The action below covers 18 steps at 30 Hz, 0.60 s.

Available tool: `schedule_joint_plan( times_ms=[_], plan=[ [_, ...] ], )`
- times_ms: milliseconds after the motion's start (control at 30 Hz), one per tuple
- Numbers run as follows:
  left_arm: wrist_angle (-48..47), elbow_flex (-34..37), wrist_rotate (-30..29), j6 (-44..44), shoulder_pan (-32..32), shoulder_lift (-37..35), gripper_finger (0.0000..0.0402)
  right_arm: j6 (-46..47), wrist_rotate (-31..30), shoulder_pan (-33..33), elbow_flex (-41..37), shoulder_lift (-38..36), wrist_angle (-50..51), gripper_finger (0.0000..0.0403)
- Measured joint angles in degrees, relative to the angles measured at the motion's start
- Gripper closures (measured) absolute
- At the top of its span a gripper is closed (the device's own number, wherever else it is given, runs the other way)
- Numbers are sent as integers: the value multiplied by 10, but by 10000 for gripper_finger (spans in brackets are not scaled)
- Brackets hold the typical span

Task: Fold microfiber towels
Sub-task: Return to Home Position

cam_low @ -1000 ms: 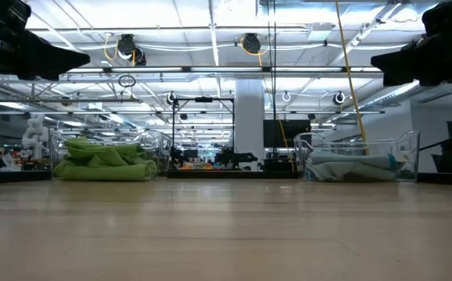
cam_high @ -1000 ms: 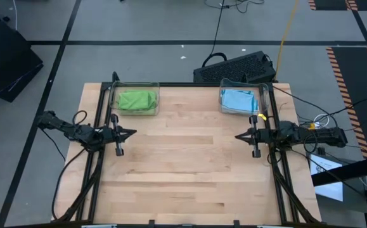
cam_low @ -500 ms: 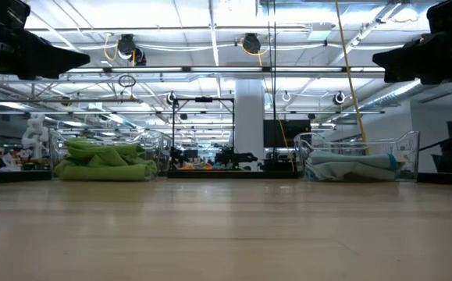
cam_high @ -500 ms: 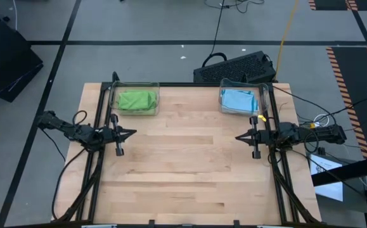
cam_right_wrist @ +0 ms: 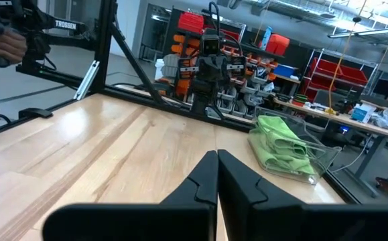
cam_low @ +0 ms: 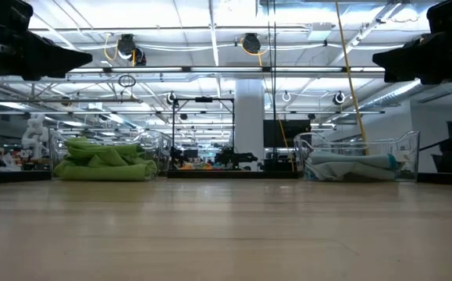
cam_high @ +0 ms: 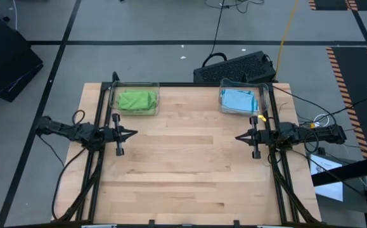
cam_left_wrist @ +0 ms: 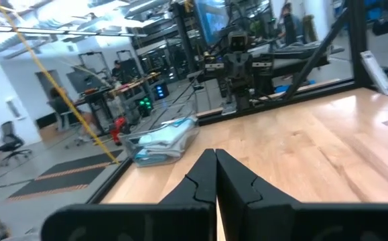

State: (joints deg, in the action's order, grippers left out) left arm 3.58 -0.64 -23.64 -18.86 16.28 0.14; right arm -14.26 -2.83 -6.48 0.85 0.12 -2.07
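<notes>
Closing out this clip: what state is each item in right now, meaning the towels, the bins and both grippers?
green towels: folded, piled inside the left bin.
blue towels: folded, lying inside the right bin.
left gripper: shut, empty, above the left side of the table.
right gripper: shut, empty, above the table's right side.

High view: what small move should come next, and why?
Probably move the left arm and open its gripper: green towels lie in the left bin, blue towels in the right bin, and the left gripper and right gripper are shut at the table sides.
</notes>
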Motion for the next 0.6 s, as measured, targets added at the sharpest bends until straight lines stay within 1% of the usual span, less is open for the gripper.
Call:
schedule_joint_plan(
  times_ms=[100, 367, 467, 600],
  plan=[
    [-3, 0, 71, 11, -51, 0, 400, 0, 0, 0, 0, 0, 0, 403],
    [-27, 0, 203, 45, -190, 0, 400, 0, 0, 0, 0, 0, 0, 403],
    [-32, 0, 238, 45, -231, 2, 400, 0, 0, 0, 0, 0, 0, 403],
    [-31, 0, 260, 46, -267, 2, 400, 0, 0, 0, 0, 0, 0, 403]
  ],
)
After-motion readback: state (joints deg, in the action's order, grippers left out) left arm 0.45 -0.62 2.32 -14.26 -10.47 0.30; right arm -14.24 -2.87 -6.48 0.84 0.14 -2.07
